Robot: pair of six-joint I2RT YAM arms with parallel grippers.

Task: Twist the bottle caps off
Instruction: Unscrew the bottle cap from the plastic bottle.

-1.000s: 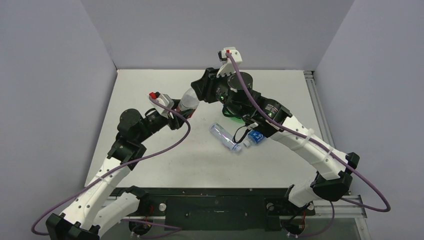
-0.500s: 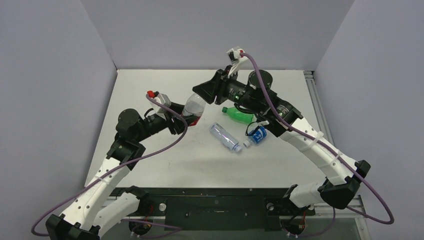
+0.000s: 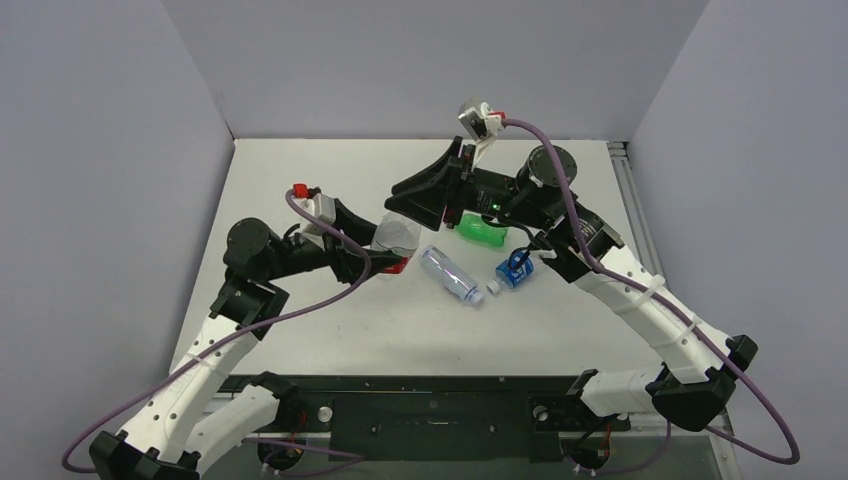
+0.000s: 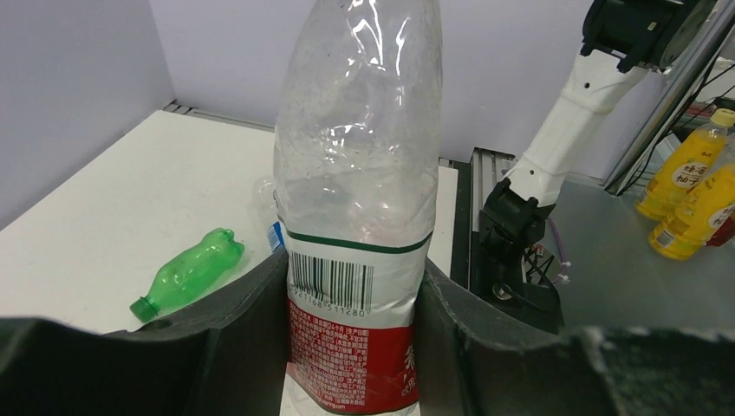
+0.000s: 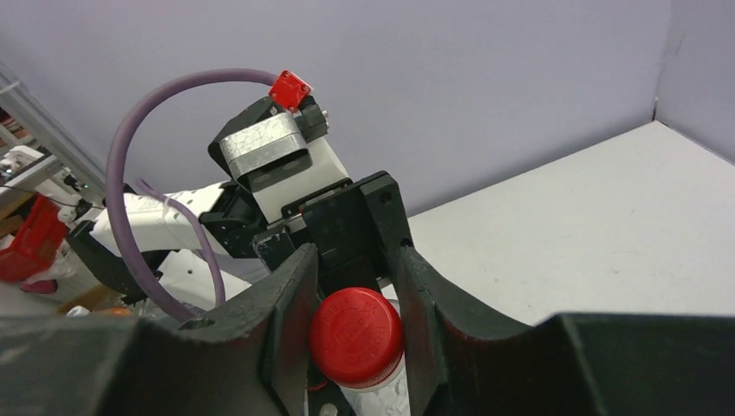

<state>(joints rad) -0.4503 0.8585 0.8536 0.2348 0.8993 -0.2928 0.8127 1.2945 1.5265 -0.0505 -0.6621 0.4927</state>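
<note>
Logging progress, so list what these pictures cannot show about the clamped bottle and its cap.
Top view: the red cap is hidden under the right fingers.
Left wrist view: the bottle loses its neck to the upper edge.
Right wrist view: the cap covers the threads, so loosening cannot be told.

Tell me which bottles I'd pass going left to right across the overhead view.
The red-label bottle → clear ribbed bottle → blue-label bottle. The green bottle lies farther back and overlaps the last two from left to right, so I leave it unplaced.
</note>
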